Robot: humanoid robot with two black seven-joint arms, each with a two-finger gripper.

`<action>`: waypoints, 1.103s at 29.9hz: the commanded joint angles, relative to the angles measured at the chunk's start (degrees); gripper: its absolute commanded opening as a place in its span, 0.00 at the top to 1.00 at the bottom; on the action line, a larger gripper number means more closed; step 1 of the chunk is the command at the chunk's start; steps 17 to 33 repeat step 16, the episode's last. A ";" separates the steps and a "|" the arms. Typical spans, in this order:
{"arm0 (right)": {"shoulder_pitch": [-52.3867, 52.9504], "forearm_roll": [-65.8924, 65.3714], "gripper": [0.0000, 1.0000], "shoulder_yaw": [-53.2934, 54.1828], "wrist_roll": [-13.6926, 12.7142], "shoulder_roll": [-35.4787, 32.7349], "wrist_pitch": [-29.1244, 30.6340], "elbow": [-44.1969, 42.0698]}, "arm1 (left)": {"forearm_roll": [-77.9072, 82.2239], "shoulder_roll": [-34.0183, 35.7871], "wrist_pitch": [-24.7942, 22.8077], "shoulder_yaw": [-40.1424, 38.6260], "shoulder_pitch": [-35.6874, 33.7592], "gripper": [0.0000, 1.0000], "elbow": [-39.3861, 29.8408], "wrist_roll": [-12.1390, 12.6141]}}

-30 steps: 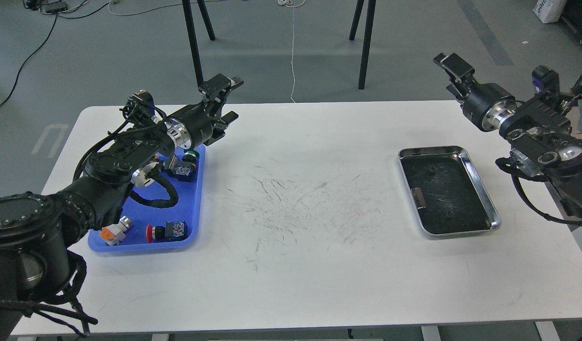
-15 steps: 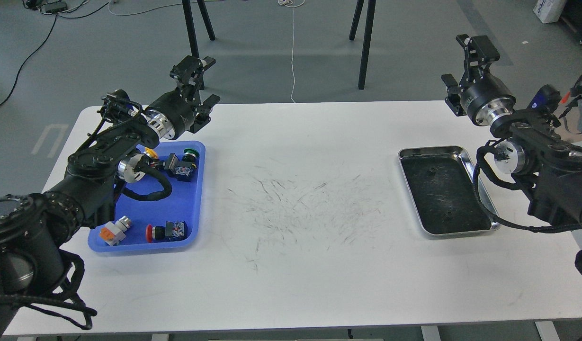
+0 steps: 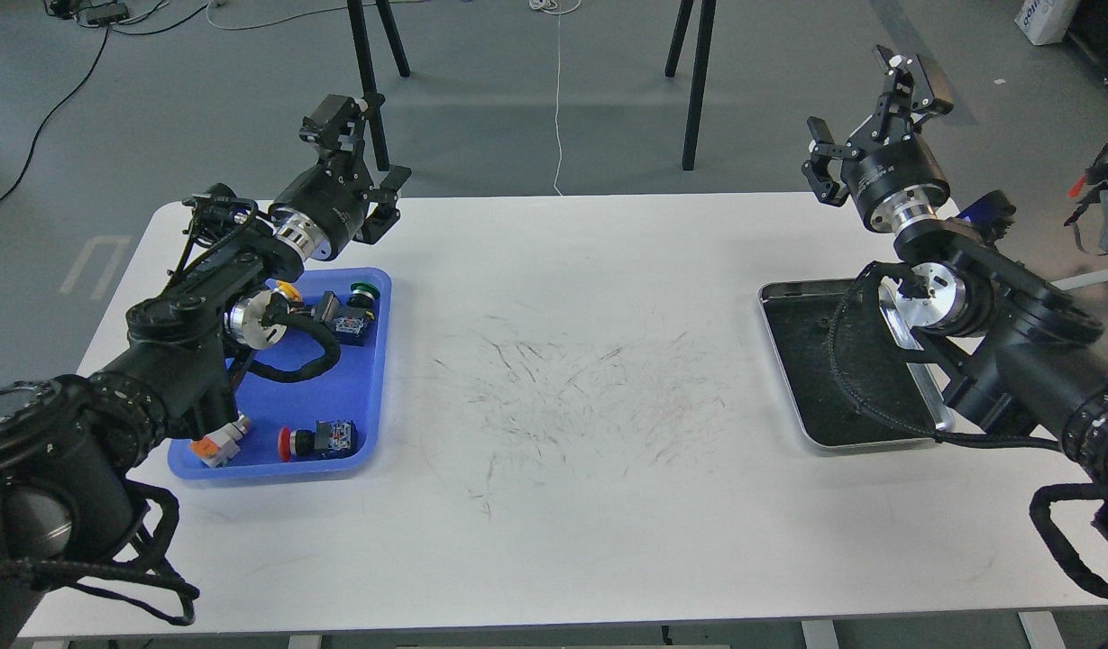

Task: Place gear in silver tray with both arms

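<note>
White counter (image 3: 563, 505) was scuffed mid-way; silver tray (image 3: 792, 379) sat at its right, under the right arm. Both tools, left (image 3: 360, 149) and right (image 3: 865, 117), were held spread, gripping nothing.

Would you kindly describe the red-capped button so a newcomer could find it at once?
Start at the blue tray on the table's left side, then look along its near edge. The red-capped button lies there on its side, right of the orange part; it is the only piece with a red mushroom cap.
</note>
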 commanded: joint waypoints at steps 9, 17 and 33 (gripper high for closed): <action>-2.50 -0.42 0.02 -0.76 0.00 1.57 -0.03 0.06 | -0.84 -1.60 1.91 -2.76 1.83 0.00 0.00 0.00; -2.68 -0.33 0.02 -0.68 0.00 1.57 -0.03 0.33 | -0.66 -2.22 1.91 -2.58 2.71 0.00 -0.09 0.00; -2.68 -0.33 0.02 -0.68 0.00 1.57 -0.03 0.33 | -0.66 -2.22 1.91 -2.58 2.71 0.00 -0.09 0.00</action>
